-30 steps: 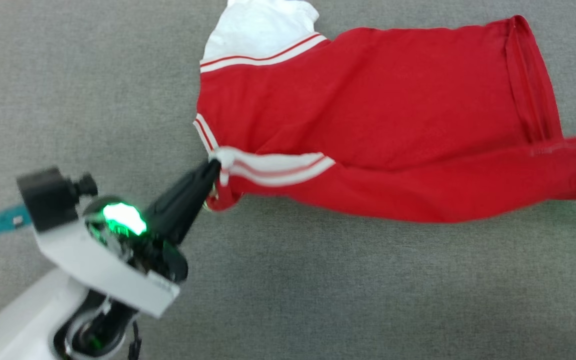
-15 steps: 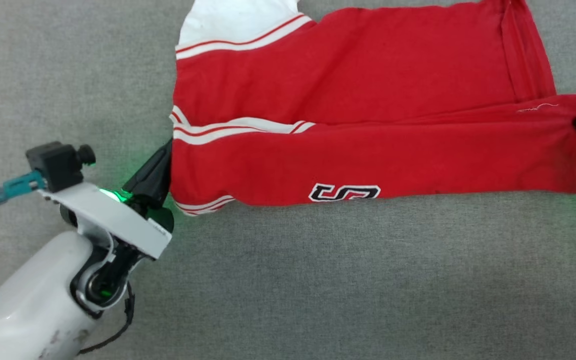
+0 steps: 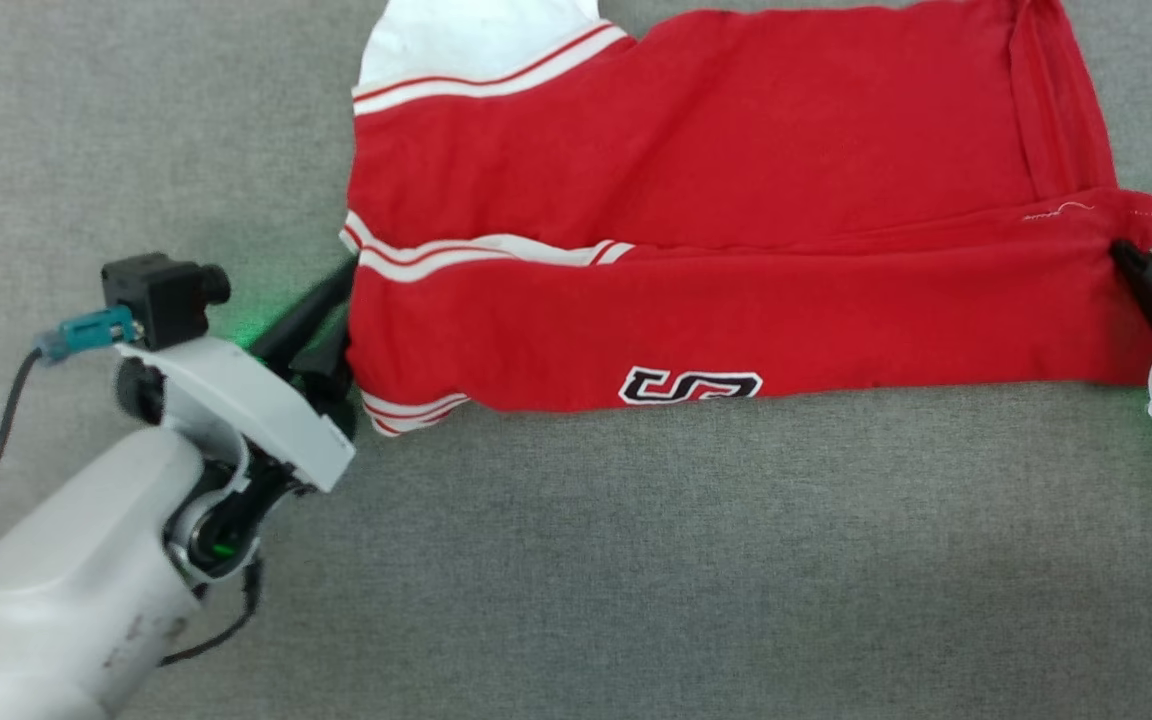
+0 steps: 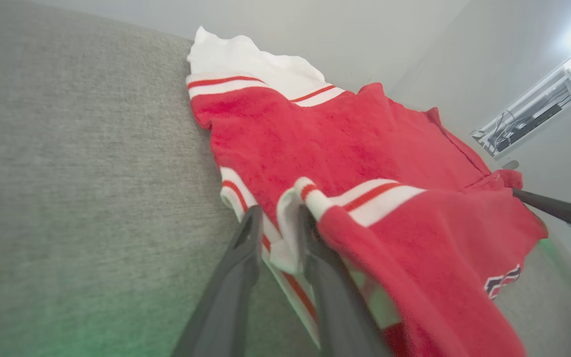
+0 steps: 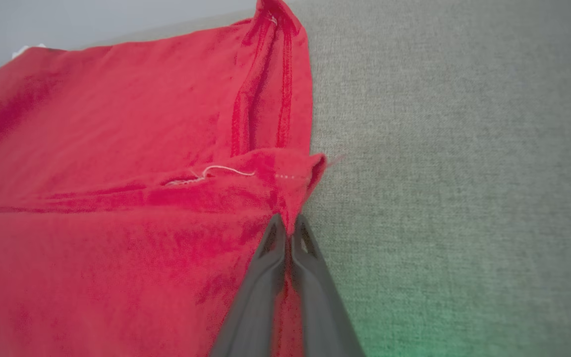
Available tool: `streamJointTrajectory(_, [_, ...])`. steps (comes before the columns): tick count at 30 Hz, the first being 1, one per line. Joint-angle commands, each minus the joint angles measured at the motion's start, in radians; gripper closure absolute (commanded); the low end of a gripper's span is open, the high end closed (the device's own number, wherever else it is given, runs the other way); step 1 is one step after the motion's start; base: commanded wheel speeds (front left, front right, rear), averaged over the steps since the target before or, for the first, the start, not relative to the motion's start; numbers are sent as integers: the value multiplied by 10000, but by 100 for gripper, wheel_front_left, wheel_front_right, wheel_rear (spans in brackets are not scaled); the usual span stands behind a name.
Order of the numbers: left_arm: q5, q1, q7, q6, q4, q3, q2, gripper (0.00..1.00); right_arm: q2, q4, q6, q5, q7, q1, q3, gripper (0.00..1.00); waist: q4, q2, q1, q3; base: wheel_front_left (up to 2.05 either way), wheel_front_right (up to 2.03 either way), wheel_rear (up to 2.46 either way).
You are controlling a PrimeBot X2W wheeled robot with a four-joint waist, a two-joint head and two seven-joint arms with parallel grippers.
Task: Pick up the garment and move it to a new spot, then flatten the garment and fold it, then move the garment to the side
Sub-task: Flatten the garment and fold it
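The left gripper (image 4: 279, 220) is spread apart at the left edge of the garment (image 3: 716, 200). The right gripper (image 5: 288, 223) pinches its right corner. Let go softly so it lies flat.

- shirt (image 3: 736, 160): red body, white sleeve (image 3: 466, 40), red-and-white striped bands (image 3: 476, 250), black-and-white print (image 3: 691, 385)
- surface (image 3: 636, 560): mottled grey
- left gripper (image 3: 344, 296): black fingers (image 4: 231, 277), white housing, green glow

The garment (image 3: 716, 180) runs past the top edge.
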Motion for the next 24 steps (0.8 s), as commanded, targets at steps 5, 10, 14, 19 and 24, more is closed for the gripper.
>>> streamJointTrajectory(5, [381,-473,460,16,-48,-510,591,0,-234,104,-15,24,-517,293,141,0,149,0,0,-603,0,0,0])
streamJointTrajectory(10, [916,-1136,1689,386,-402,-889,1238,0,-507,-73,-15,216,-873,706,-28,0,307,0,0,-1144,0,0,0])
streamJointTrajectory(14, [552,-1365,2913,1060,-1335,-895,1735,0,-577,-318,-15,279,-986,978,-191,0,322,0,0,-1397,0,0,0])
streamJointTrajectory(19, [-531,-1028,5330,1872,-3234,-1271,2369,0,-456,-611,-15,181,-896,1194,-232,0,225,0,0,-1513,0,0,0])
streamJointTrajectory(24, [-1267,-787,6555,2440,-4190,-1492,2724,0,-279,-928,-15,80,-815,1197,-313,0,-5,0,0,-1361,0,0,0])
